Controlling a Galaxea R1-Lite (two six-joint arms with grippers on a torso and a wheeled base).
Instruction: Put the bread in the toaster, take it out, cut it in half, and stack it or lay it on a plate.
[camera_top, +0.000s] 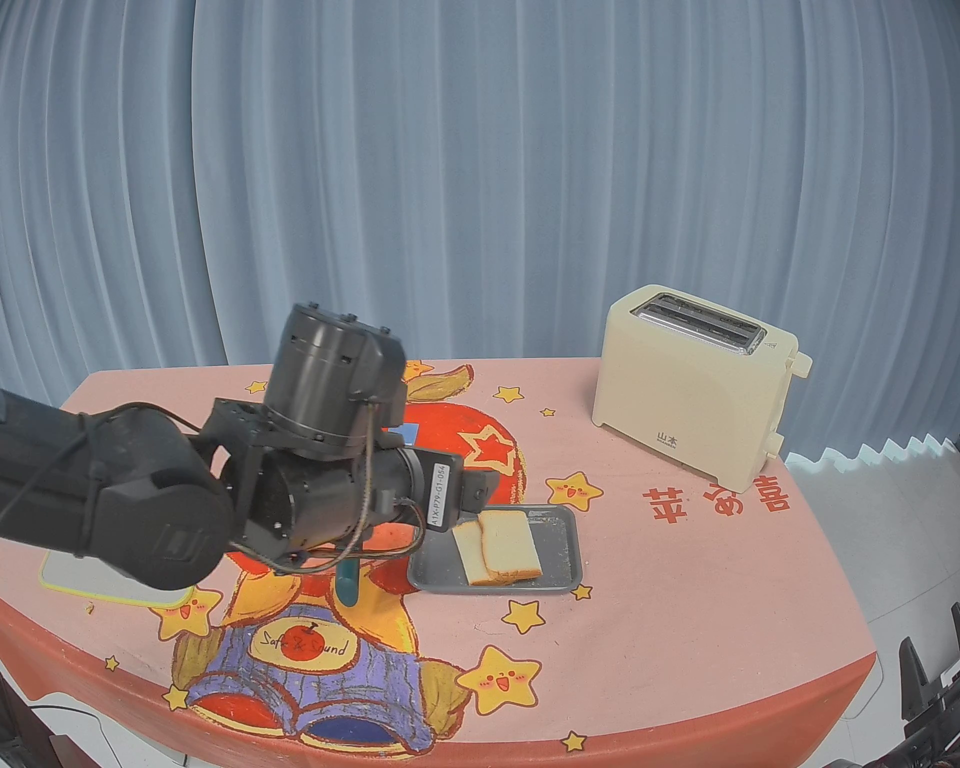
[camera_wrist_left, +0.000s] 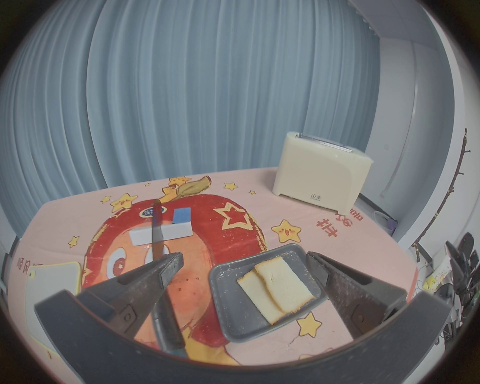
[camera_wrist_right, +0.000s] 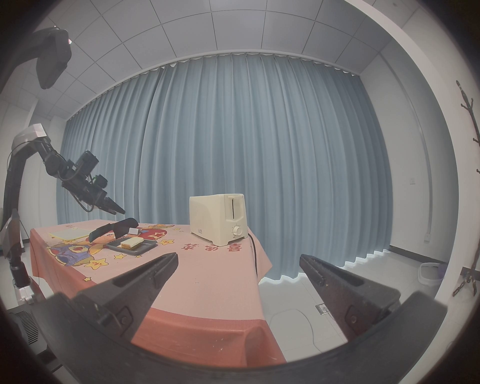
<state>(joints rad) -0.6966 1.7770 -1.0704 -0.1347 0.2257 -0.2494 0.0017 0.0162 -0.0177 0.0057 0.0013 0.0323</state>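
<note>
The left gripper (camera_wrist_left: 243, 260) has its jaws spread wide and grasps nothing. It hangs just above the near left edge of the one grey tray (camera_wrist_left: 235, 315), tilted forward and down. Two bread slices (camera_wrist_left: 282, 282) lie flat in the tray, one overlapping the other. The left arm comes in low from the left, its wrist bent towards the tray.

One knife (camera_wrist_left: 157, 235) lies on the cloth beside the tray, its handle towards the robot. One white board (camera_wrist_left: 50, 280) lies at the table's left edge. One cream toaster (camera_top: 690, 400) with two slots stands at the far right, well apart from the bread.

The right gripper (camera_wrist_right: 237, 260), jaws also released and empty, sits off the table's right side, higher than its top.
</note>
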